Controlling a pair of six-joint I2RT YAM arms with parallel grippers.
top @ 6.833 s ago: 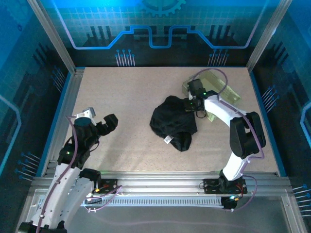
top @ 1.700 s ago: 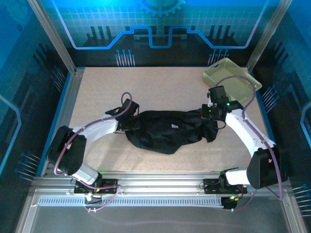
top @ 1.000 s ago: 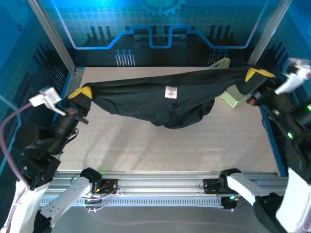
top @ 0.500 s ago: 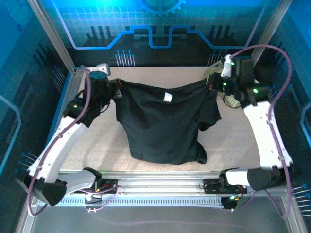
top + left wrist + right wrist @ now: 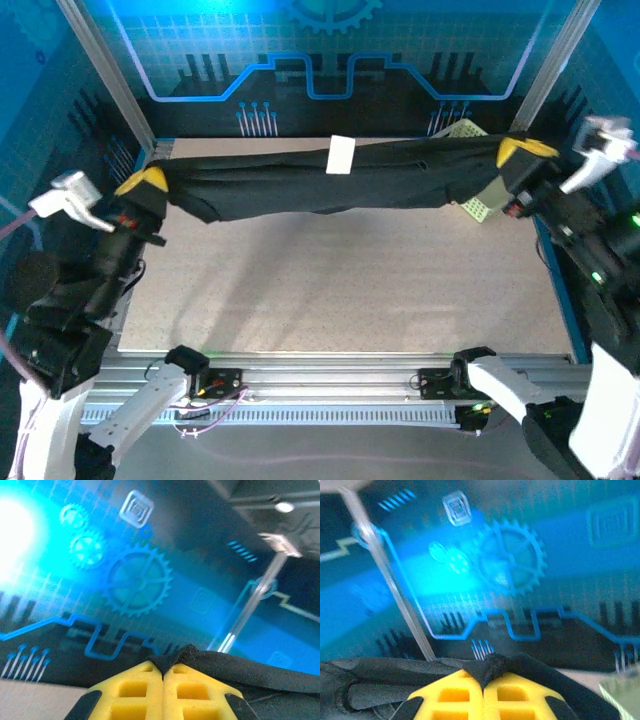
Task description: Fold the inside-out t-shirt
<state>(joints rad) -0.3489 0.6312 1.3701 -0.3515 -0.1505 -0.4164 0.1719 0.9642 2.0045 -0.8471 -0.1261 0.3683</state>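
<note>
The inside-out t-shirt (image 5: 300,185) is black and hangs stretched taut in the air across the back of the table, its pale neck tag (image 5: 341,154) facing up. My left gripper (image 5: 143,181) is shut on its left end, high at the left. My right gripper (image 5: 524,153) is shut on its right end, high at the right. In the left wrist view the yellow fingers (image 5: 135,690) pinch a black fold of the t-shirt (image 5: 185,656). In the right wrist view the yellow fingers (image 5: 512,692) pinch another fold of the t-shirt (image 5: 492,665).
The pale yellow-green lattice basket (image 5: 478,198) stands at the back right, partly behind the stretched cloth; a corner of it shows as the basket (image 5: 622,695). The speckled table (image 5: 340,280) lies bare below the shirt, framed by metal rails (image 5: 330,370).
Both grippers rose and spread wide, pulling the shirt from hanging draped toward the table into a taut horizontal band in the air. The tag now faces up.
</note>
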